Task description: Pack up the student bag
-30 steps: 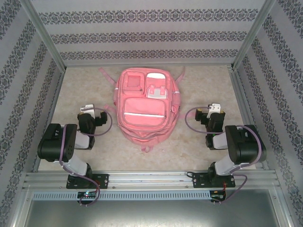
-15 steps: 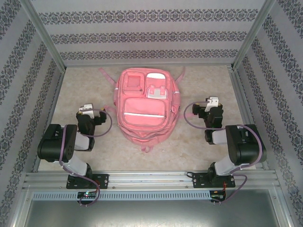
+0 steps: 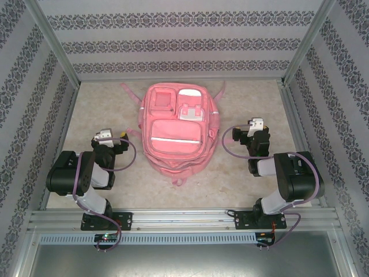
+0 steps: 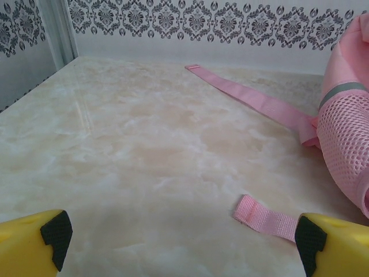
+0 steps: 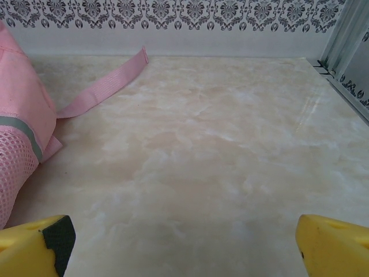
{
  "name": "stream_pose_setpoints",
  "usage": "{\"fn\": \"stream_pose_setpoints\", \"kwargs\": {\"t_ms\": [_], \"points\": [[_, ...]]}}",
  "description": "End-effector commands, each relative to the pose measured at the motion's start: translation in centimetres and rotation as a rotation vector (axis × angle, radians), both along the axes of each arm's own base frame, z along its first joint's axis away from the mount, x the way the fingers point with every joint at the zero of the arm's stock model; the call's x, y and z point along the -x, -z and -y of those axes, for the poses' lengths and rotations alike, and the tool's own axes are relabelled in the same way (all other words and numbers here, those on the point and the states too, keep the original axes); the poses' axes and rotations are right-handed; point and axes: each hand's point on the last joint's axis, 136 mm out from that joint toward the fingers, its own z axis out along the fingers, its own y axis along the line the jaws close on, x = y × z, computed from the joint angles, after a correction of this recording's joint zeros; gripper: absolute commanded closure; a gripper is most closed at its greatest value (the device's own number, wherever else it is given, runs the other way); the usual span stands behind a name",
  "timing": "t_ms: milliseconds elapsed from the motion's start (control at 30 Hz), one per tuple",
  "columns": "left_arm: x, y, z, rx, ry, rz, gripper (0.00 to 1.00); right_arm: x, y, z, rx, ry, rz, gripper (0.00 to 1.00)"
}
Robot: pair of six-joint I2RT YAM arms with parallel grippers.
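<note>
Well, left gripper (image 4: 181, 234) and right gripper (image 5: 181, 239) gape empty; a loose strap (image 4: 262, 214) could snag, dragging the student bag (image 3: 176, 133)

The table (image 3: 98, 109) is surfaced in a pale beige, marble-patterned sheet with a slight sheen. The student bag (image 3: 176, 130) is laid flat on it, front pockets upward, about midway between left and right and nearer the far wall (image 3: 184, 55) than the near edge. A long pink strap (image 4: 253, 98) is spread across the bare surface on the bag's left, and a second strap (image 5: 106, 83) on its right. A short strap end (image 4: 262, 214) is seen lying flat beside the bag's mesh side.
</note>
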Motion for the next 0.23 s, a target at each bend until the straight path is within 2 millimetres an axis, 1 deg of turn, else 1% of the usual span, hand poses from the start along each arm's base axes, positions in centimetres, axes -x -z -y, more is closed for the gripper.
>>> {"fn": "stream_pose_setpoints", "kwargs": {"t_ms": [0, 67, 167, 200], "points": [[-0.44, -1.24, 0.37, -0.001, 0.023, 0.056, 0.00, -0.24, -0.64, -0.14, 0.020, -0.001, 0.018, 0.02], [-0.66, -1.25, 0.30, -0.001, 0.020, 0.051, 0.00, -0.29, -0.73, -0.14, 0.020, -0.001, 0.020, 0.02], [-0.01, -1.17, -0.33, 0.012, -0.020, 0.057, 0.00, -0.25, -0.66, -0.16, 0.020, -0.001, 0.019, 0.02], [-0.05, -1.12, -0.20, 0.010, -0.013, 0.051, 0.00, -0.24, -0.68, -0.14, 0.020, -0.001, 0.019, 0.02]]}}
